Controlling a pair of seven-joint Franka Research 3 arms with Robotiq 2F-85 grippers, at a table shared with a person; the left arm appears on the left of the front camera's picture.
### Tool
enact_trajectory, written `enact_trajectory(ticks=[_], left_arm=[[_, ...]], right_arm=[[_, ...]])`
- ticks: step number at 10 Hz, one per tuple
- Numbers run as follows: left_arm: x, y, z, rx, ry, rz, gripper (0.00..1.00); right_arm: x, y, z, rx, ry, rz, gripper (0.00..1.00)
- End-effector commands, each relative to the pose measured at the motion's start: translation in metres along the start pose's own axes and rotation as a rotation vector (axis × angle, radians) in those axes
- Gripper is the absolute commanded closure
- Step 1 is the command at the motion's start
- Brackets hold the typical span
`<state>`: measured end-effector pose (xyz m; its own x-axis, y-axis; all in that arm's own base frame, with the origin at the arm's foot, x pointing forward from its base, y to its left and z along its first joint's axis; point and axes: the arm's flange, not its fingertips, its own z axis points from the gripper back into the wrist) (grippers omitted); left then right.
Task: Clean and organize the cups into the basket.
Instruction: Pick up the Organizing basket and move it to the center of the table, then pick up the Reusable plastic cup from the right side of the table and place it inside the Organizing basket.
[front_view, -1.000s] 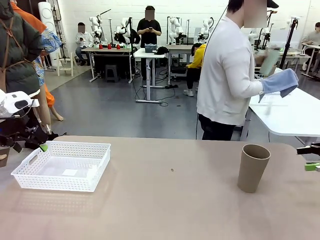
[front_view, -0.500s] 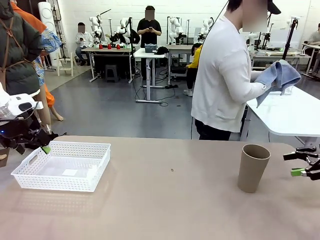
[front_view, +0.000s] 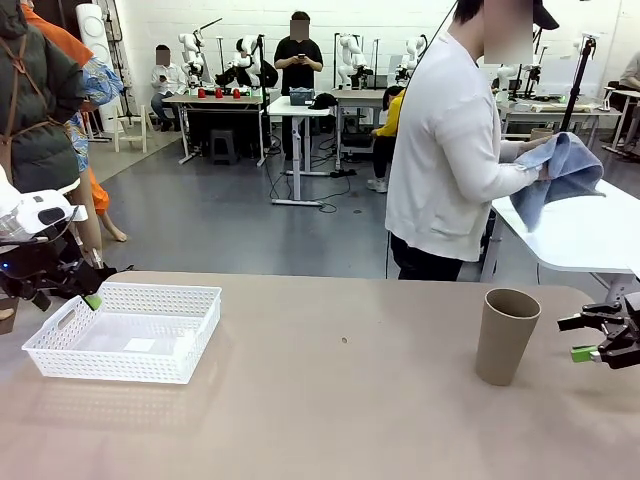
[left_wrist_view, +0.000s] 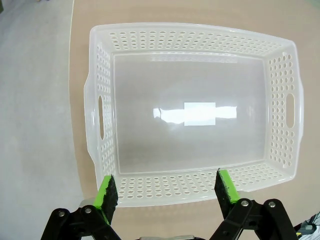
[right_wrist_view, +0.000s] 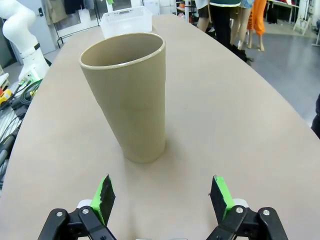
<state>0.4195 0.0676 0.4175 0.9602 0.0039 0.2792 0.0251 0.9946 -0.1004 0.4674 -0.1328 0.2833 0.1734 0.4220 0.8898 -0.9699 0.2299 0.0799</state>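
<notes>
A tan-brown cup (front_view: 506, 337) stands upright on the table's right part, mouth up and empty. My right gripper (front_view: 580, 338) hovers open just to its right, a short gap away. In the right wrist view the cup (right_wrist_view: 131, 95) stands ahead of the open right gripper (right_wrist_view: 162, 197), left of midway between the fingers but beyond their tips. The white perforated basket (front_view: 60, 325) sits empty at the table's left. My left gripper (front_view: 65, 298) hangs open over its left end. In the left wrist view the open left gripper (left_wrist_view: 167, 187) straddles the near rim of the basket (left_wrist_view: 190, 30).
A person in a white top (front_view: 450, 150) stands beyond the table's far edge, turned to a white side table (front_view: 580, 235), rubbing something with a blue cloth (front_view: 565, 170). Bare tabletop lies between basket and cup. The basket (right_wrist_view: 126, 20) and left arm (right_wrist_view: 22, 35) show far off in the right wrist view.
My right gripper has come in from the right edge toward the cup. The person's hands have shifted with the blue cloth. The left gripper has barely moved.
</notes>
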Motion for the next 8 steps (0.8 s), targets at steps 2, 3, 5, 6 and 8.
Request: enact_trajectory(ticks=[2,3,5,6,8], left_arm=[[0.001,0.000,0.001,0.000,-0.003,0.003,0.00],[0.001,0.000,0.001,0.000,-0.003,0.003,0.00],[0.001,0.000,0.001,0.000,-0.003,0.003,0.00],[0.000,0.000,0.000,0.000,0.000,0.000,0.00],[0.010,0.011,-0.002,0.045,-0.003,0.033,0.00]], right_arm=[[-0.001,0.000,0.001,0.000,-0.001,-0.002,0.00],[-0.001,0.000,0.001,0.000,-0.001,-0.002,0.00],[-0.001,0.000,0.001,0.000,-0.001,-0.002,0.00],[0.000,0.000,0.001,-0.001,0.000,-0.001,0.00],[0.002,-0.002,-0.009,-0.026,-0.082,0.146,0.00]])
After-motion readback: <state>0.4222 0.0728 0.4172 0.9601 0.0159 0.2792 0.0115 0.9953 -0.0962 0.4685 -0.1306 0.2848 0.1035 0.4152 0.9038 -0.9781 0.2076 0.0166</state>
